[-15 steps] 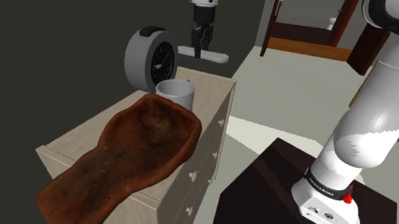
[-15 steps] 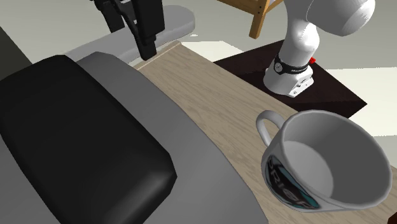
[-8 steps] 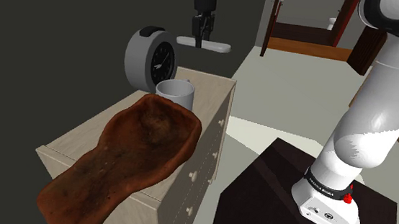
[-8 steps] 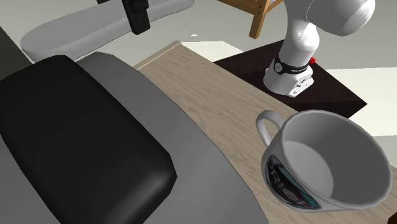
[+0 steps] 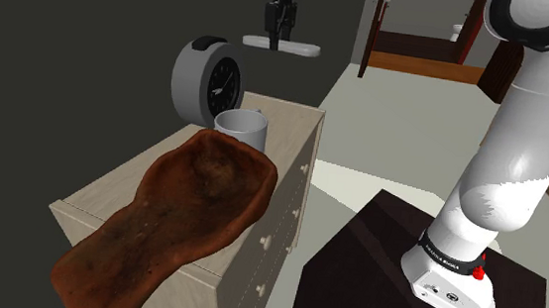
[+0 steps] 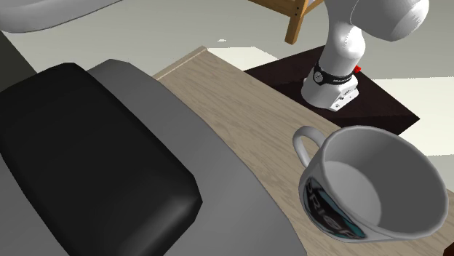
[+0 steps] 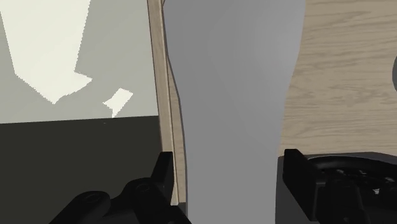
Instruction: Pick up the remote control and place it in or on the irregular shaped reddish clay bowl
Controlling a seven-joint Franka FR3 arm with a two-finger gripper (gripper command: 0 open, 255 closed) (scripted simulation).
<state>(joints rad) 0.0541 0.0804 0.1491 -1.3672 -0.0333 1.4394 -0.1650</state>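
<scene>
The remote control (image 5: 288, 47) is a flat plain grey slab. It hangs level in the air, well above the far end of the dresser, behind the clock. My black gripper (image 5: 278, 35) is shut on its middle from above. In the wrist view the remote (image 7: 232, 89) runs between my two fingers (image 7: 163, 173), which clasp its sides. One end of the remote (image 6: 44, 14) shows at the second exterior view's upper left. The reddish-brown irregular clay bowl (image 5: 184, 206) lies on the near half of the dresser top, with nothing in it.
A white mug (image 5: 242, 128) stands just behind the bowl, and a grey alarm clock with a black face (image 5: 208, 79) stands behind the mug. The pale wooden dresser (image 5: 106, 191) has drawers on its side. My dark stand (image 5: 393, 275) sits at the shoulder view's lower right.
My gripper has risen steadily with the remote clasped in it, lifting the remote from just above the dresser's far end to about the height of the clock's top. Bowl, mug and clock have not moved.
</scene>
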